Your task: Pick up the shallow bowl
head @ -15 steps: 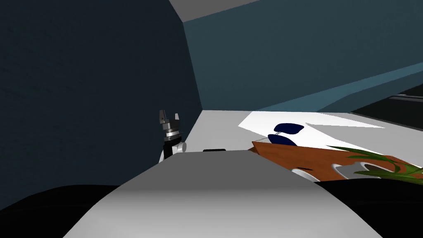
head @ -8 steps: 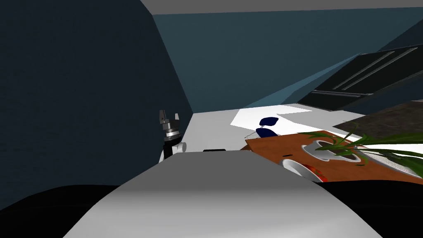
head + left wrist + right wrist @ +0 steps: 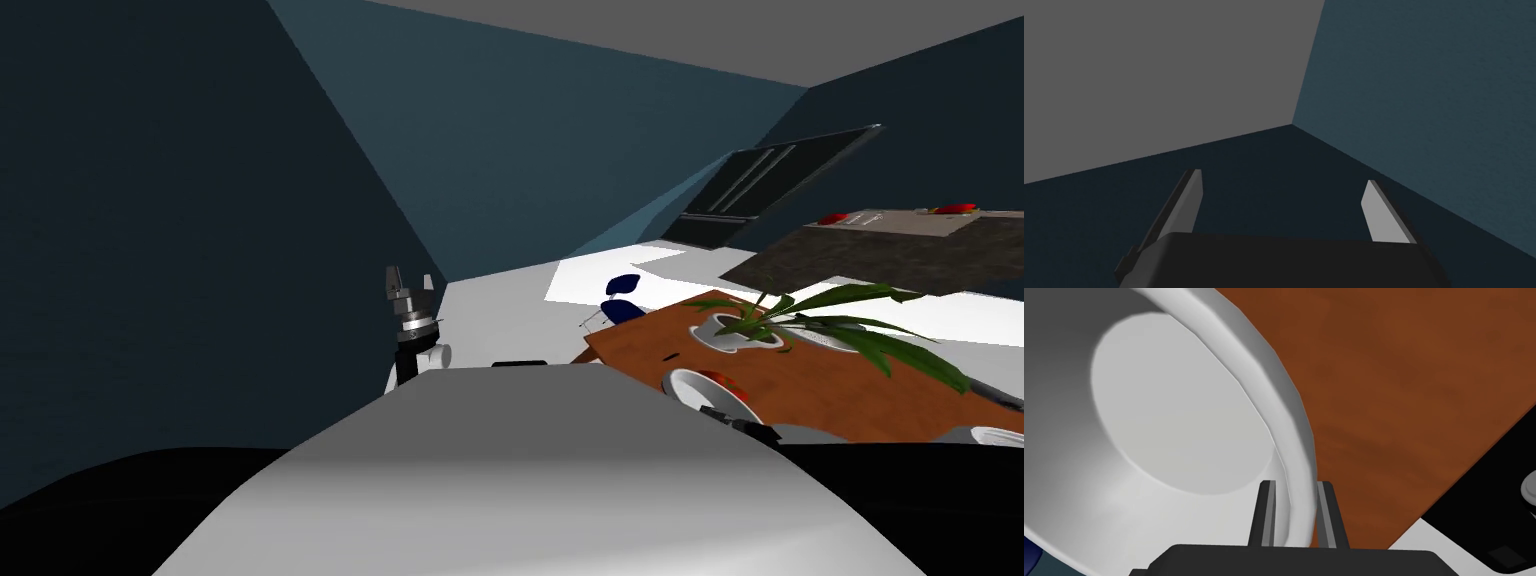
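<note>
My right gripper [image 3: 1294, 488] is shut on the rim of a white shallow bowl [image 3: 1174, 418], one finger inside the wall and one outside. The bowl is empty and tilted over a brown wooden table [image 3: 1414, 388]. In the head view the white bowl [image 3: 688, 386] is at the table's near edge by my chest, with something red just behind its rim and the dark right hand [image 3: 742, 422] at its near side. My left gripper [image 3: 408, 283] is raised at the left by the dark wall; its fingers [image 3: 1189, 200] stand open with nothing between them.
A potted plant [image 3: 745, 330] with long green leaves stands further back on the table [image 3: 850, 390]. A blue chair [image 3: 620, 297] is beyond the table's far corner. A dark counter [image 3: 860, 250] with red items lies at the right, and another white dish [image 3: 1000, 437] at the table's right edge.
My head view has swung, bringing more of the table, the plant and the counter into sight. My left arm keeps its place relative to my chest; my right hand has come into view at the bowl.
</note>
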Controlling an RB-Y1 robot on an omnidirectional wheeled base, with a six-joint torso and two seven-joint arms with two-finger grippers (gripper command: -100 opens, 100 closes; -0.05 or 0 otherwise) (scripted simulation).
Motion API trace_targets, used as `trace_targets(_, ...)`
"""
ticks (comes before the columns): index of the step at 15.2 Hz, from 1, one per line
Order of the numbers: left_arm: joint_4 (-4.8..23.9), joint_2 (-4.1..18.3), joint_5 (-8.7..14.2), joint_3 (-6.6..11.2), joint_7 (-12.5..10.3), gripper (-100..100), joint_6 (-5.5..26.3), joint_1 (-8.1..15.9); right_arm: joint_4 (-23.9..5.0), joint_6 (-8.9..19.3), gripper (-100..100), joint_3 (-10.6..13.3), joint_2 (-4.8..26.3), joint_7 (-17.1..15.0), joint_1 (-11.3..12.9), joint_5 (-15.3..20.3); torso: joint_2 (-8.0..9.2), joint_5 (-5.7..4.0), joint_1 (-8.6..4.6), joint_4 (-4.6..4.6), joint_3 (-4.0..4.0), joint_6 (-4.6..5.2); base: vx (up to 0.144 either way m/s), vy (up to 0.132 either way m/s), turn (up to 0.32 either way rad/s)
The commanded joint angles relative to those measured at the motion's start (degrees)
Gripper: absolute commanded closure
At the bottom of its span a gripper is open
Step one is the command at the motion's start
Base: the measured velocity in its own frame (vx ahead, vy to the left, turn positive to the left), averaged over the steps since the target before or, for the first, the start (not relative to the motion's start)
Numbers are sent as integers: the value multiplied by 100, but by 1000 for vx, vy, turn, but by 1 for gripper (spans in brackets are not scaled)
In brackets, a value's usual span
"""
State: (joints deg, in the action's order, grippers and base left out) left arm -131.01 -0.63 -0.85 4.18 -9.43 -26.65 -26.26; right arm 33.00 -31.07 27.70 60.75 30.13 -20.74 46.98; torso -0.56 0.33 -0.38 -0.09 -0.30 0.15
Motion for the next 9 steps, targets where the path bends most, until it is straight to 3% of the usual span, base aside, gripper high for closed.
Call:
trace_targets(1, 0, 0, 0, 0, 0, 0, 0, 0, 63, -52, 100, 66, 82, 239, 87, 23, 0, 0, 0, 0, 0, 0, 194, 29, -451)
trace_targets(4, 0, 0, 0, 0, 0, 0, 0, 0, 104, -203, 100, 218, 233, 630, 371, 74, -11, 10, 24, -4, -7, 3, 215, 54, -474)
trace_targets(6, 0, 0, 0, 0, 0, 0, 0, -1, 104, -203, 100, 218, 233, 755, 371, 74, -23, 16, 30, -6, -14, 0, 200, 49, -407)
trace_targets(7, 0, 0, 0, 0, 0, 0, 0, 1, 125, -279, 100, 294, 308, 1013, 513, 99, -12, 19, 26, -4, -9, -4, 177, 44, -423)
trace_targets(9, 0, 0, 0, 0, 0, 0, 0, 0, 46, -299, 100, 261, 262, 946, 512, 89, -6, 25, 28, -4, -5, 7, 138, 43, -374)
